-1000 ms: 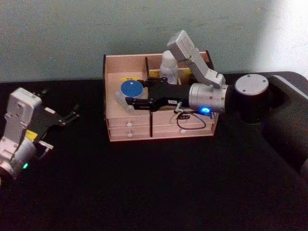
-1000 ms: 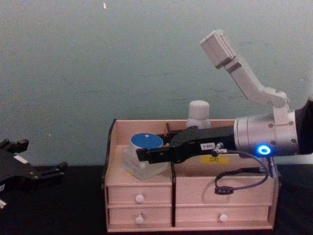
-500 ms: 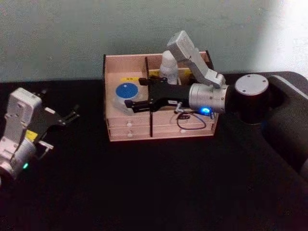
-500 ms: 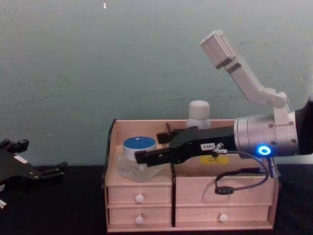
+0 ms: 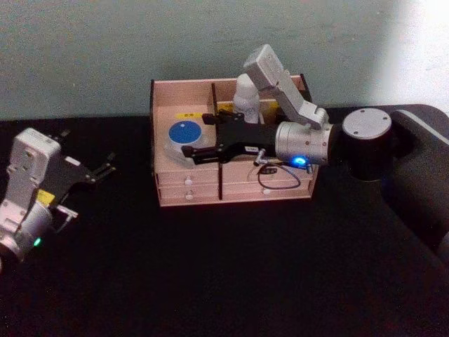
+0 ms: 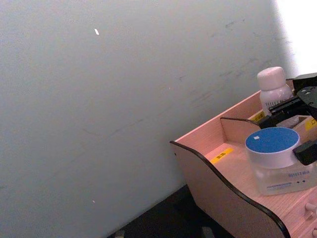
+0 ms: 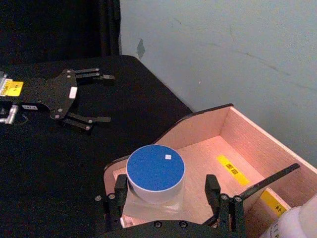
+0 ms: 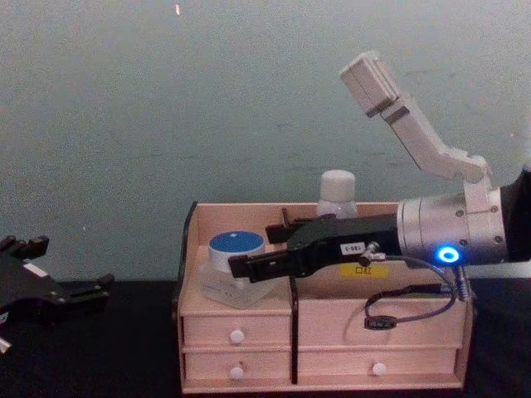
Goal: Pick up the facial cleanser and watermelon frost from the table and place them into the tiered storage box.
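The right gripper (image 7: 169, 194) reaches over the tiered storage box (image 5: 168, 95), its fingers spread either side of the blue-lidded jar (image 7: 155, 173) resting in the box's front-left compartment; a white bottle (image 5: 245, 95) stands behind. The left gripper (image 5: 102, 168), open, waits near the black table's (image 5: 210, 274) left edge.

I see soft, even room light with a washed-out bright patch on the wall (image 5: 421, 42) at upper right, a black worktop (image 5: 231, 274) swallowing shadow detail, mildly grainy, soft pictures, and a blue indicator light (image 8: 449, 254) blooming on the right arm.
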### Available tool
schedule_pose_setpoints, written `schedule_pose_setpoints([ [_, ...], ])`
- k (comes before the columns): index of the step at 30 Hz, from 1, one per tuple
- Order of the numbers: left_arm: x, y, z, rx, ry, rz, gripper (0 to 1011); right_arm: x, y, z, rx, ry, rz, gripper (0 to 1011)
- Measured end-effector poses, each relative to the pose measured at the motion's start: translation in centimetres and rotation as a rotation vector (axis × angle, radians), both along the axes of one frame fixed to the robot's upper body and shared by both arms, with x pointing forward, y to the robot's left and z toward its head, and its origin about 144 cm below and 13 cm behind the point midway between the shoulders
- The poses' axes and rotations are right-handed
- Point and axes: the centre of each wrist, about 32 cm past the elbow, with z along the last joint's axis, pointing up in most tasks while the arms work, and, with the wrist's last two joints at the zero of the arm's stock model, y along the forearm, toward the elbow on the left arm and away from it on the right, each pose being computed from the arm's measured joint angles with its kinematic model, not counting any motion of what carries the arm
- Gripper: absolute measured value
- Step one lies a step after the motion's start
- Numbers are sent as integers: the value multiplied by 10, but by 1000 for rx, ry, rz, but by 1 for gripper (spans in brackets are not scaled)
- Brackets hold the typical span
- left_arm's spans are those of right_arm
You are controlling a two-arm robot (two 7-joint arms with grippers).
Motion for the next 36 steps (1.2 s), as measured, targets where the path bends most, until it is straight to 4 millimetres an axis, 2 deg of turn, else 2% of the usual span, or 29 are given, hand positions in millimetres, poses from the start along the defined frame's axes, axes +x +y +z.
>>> schedule_pose_setpoints([
  [16, 0, 0, 0, 0, 0, 0, 1001, -2, -3, 5, 40, -28, 4, 1000],
  [25, 0, 0, 0, 0, 0, 0, 1001, -10, -7, 13, 63, -51, 20, 1000],
  [30, 0, 0, 0, 0, 0, 0, 1001, -20, -15, 19, 74, -75, 22, 1000],
  [36, 0, 0, 0, 0, 0, 0, 1001, -39, -36, 25, 90, -102, -4, 1000],
])
